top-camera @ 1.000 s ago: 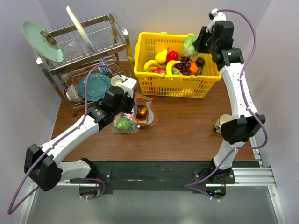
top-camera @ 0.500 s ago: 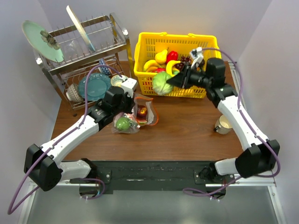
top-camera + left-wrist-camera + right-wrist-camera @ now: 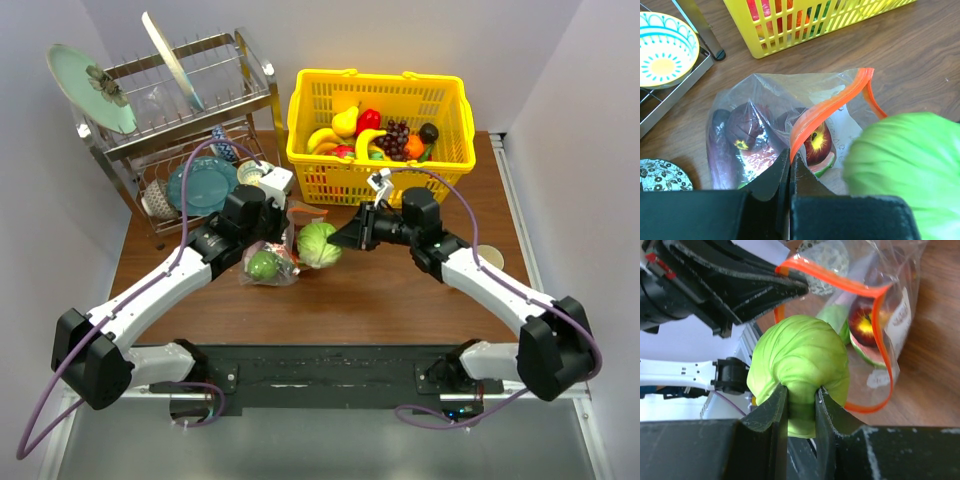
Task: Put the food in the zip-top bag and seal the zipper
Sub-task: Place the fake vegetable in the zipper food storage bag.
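Note:
The zip-top bag [image 3: 288, 268] lies on the table left of centre, its mouth held up. My left gripper [image 3: 790, 155] is shut on the red-orange zipper [image 3: 827, 107] at the mouth's upper edge. Inside the bag I see a dark purple eggplant [image 3: 717, 147], a dark red piece [image 3: 745, 130] and a red apple-like piece [image 3: 817, 142]. My right gripper [image 3: 801, 390] is shut on a round green piece of food [image 3: 800, 357], holding it just at the open mouth [image 3: 318, 245], outside the zipper loop [image 3: 880, 325].
A yellow lattice basket [image 3: 380, 185] with more fruit stands behind the bag. A metal dish rack [image 3: 180, 130] with plates fills the back left, with a patterned bowl [image 3: 662, 47] at its foot. A cup [image 3: 492, 258] stands at the right edge.
My right arm has swung from above the basket down and left to the bag's mouth, carrying the round green piece. The left arm and the bag have stayed put.

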`<state>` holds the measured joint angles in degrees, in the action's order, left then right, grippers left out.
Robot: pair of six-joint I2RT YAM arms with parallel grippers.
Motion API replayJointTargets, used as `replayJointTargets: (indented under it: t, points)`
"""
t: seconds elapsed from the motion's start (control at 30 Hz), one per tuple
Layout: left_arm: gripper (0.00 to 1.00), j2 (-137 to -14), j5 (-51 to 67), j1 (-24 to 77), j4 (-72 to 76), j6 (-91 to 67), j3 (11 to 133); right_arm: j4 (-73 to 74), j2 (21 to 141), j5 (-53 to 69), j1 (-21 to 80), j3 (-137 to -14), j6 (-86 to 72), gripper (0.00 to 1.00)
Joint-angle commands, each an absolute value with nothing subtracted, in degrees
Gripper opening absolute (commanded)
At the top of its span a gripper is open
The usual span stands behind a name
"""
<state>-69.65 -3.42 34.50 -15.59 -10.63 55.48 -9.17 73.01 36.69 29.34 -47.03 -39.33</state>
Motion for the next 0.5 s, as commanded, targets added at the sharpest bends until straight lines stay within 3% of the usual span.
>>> replayJointTargets:
  t: [0.0, 0.47]
  points:
    - [0.0, -68.4, -2.8, 34.3, -14.9, -9.7, 56.9, -20.9, 77.3, 34.2, 31.0, -49.0, -42.3, 0.0]
    - [0.0, -63.1, 1.4, 35.7, -17.7, -11.5, 62.7, -26.7, 89.0, 28.8, 38.0, -55.2, -43.3, 0.0]
